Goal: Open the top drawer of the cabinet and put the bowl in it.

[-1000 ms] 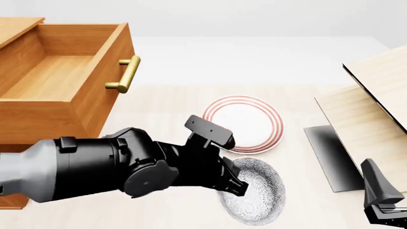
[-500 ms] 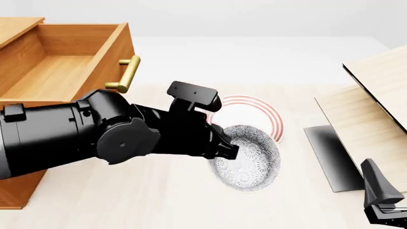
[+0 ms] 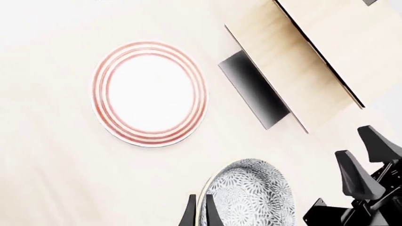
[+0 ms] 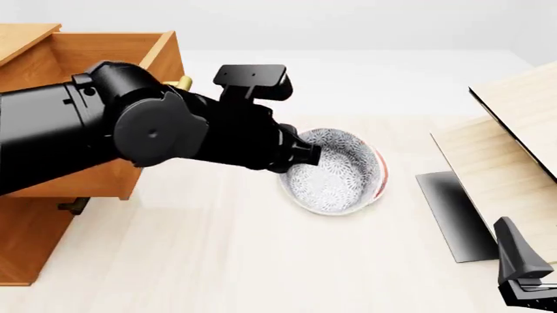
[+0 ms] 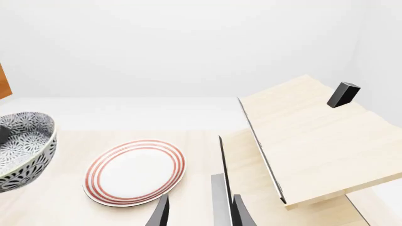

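Pale, smooth wood grain covers the bench (image 4: 218,254), backed by a plain white wall. On its left stands the cabinet (image 4: 26,241) with the top drawer (image 4: 130,59) pulled out. The left claw (image 4: 306,155) pinches the rim of the bowl (image 4: 335,171), held tilted in the air above the red-ringed plate (image 3: 149,93). Light-wood panels (image 4: 509,150) lean at the right. The right claw (image 5: 199,212) hangs low by them, narrowly parted, holding nothing.
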`<state>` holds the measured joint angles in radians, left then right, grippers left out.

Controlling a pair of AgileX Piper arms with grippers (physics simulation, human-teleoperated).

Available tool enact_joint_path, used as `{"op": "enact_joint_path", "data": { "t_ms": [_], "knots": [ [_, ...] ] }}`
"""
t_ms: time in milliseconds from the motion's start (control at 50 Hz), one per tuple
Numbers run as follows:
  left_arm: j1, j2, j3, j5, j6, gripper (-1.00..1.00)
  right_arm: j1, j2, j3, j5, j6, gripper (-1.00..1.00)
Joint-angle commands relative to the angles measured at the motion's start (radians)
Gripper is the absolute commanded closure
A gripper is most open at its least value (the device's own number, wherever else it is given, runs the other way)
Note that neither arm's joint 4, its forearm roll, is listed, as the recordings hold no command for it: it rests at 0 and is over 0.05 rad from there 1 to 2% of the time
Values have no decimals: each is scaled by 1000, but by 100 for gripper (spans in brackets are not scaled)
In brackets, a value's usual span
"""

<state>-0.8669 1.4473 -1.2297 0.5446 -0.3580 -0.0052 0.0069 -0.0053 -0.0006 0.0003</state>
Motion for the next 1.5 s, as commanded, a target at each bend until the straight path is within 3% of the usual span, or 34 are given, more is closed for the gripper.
{"op": "enact_joint_path", "data": {
  "t_ms": [20, 180, 480, 740, 1220, 1340, 1500],
  "knots": [
    [49, 12, -100, 86, 1, 100, 0, -1, 1, 0, 0, -100],
    [85, 17, -141, 112, -3, 100, 0, -1, 1, 0, 0, -100],
    [163, 30, -336, 264, 34, 100, 0, -2, 1, 0, 0, -100],
    [209, 39, -441, 340, 38, 100, 0, -1, 1, 0, 0, -100],
    [328, 127, -782, 541, 67, 100, 0, -1, 1, 0, 0, -100],
    [351, 128, -817, 565, 61, 100, 0, -1, 1, 0, 0, -100],
    [394, 128, -799, 545, 54, 100, 0, -1, 1, 0, 0, -100]
  ]
}}
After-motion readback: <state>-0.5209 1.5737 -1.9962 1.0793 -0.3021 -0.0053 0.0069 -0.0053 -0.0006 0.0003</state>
